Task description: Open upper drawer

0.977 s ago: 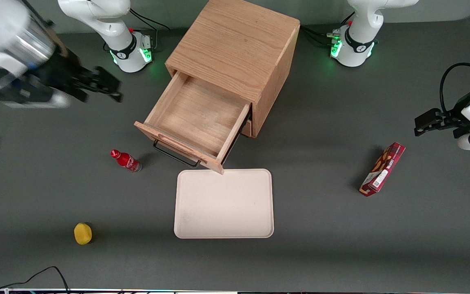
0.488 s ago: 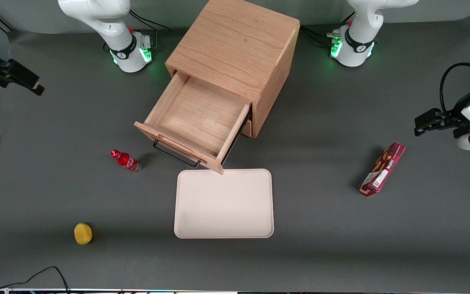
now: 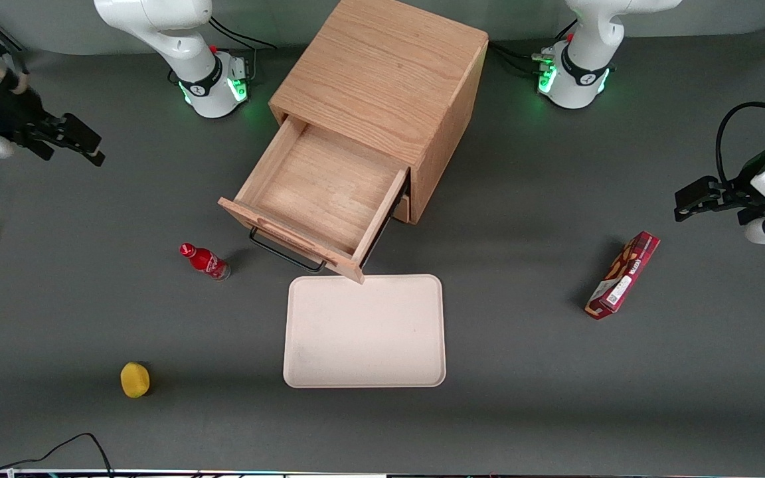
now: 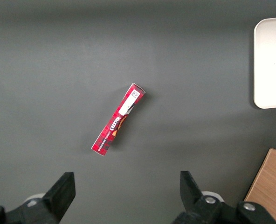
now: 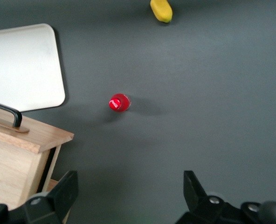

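Note:
The upper drawer (image 3: 319,192) of the light oak cabinet (image 3: 382,73) stands pulled far out, its inside bare, its thin black wire handle (image 3: 283,252) at the front. Its front corner and handle (image 5: 7,114) also show in the right wrist view. The bottom drawer is hidden under it. My gripper (image 3: 84,143) hangs open and empty high over the table, far from the cabinet toward the working arm's end. Its two fingers (image 5: 65,191) stand wide apart with only table between them.
A pale tray (image 3: 364,330) lies just in front of the open drawer. A red bottle (image 3: 204,261) stands beside the drawer front, a yellow lemon-like object (image 3: 135,380) nearer the front camera. A red snack box (image 3: 623,275) lies toward the parked arm's end.
My gripper swung away from the drawer toward the working arm's end of the table, then came back a little and lower. The drawer has stayed open and still.

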`<state>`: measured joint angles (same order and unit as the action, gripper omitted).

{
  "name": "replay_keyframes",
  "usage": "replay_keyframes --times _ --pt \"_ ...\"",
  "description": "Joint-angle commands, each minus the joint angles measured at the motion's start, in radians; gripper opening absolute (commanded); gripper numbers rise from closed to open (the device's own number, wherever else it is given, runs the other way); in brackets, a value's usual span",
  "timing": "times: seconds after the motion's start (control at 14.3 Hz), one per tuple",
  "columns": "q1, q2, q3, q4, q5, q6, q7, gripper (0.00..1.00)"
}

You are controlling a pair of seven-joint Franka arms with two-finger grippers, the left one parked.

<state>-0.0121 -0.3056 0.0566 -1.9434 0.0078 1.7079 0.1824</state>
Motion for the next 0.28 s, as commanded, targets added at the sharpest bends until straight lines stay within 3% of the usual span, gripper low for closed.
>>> replay_keyframes --times 0.0,0.21 --pt "0.0 0.014 -0.007 0.047 0.008 -0.011 -0.04 1.0" --pt "-0.003 0.06 -0.011 0.156 0.006 -0.127 -0.058 1.0"
